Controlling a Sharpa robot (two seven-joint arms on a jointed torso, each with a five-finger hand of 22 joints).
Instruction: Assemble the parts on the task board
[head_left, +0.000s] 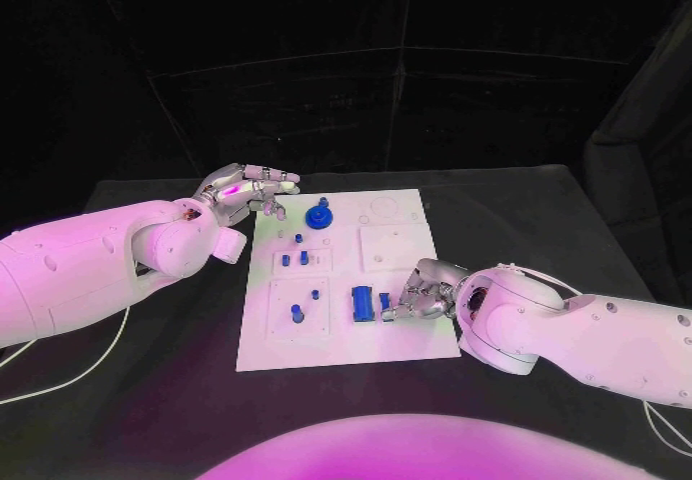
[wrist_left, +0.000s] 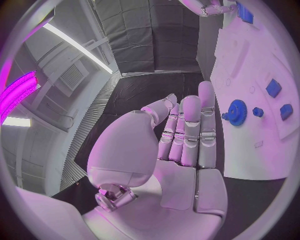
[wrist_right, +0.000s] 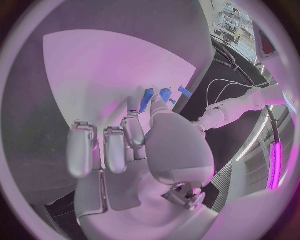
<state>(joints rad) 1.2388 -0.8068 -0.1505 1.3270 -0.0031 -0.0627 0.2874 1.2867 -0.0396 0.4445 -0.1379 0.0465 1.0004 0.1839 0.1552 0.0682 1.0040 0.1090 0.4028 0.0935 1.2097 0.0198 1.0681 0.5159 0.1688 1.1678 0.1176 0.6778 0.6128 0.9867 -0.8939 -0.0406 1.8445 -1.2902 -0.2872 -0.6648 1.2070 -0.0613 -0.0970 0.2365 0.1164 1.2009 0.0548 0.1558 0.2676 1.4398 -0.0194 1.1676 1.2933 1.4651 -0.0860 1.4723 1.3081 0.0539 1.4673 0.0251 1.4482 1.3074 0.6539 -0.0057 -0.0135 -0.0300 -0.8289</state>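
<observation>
Your right hand (head_left: 414, 298) hovers closed and empty above a small blue part (head_left: 387, 301) near the board's (head_left: 389, 340) near edge; seat it next. Your left hand (head_left: 248, 190) hovers open, fingers straight, at the far-left corner beside the blue gear (head_left: 319, 214).

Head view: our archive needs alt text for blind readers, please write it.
The robot's right hand reaches onto the white task board beside a blue block. Its left hand hovers at the board's far left corner near a blue gear; smaller blue parts dot the board's left side.

Two bulky white arms end in silver hands: left hand (head_left: 248, 190), right hand (head_left: 420, 292); white cables trail behind.
</observation>
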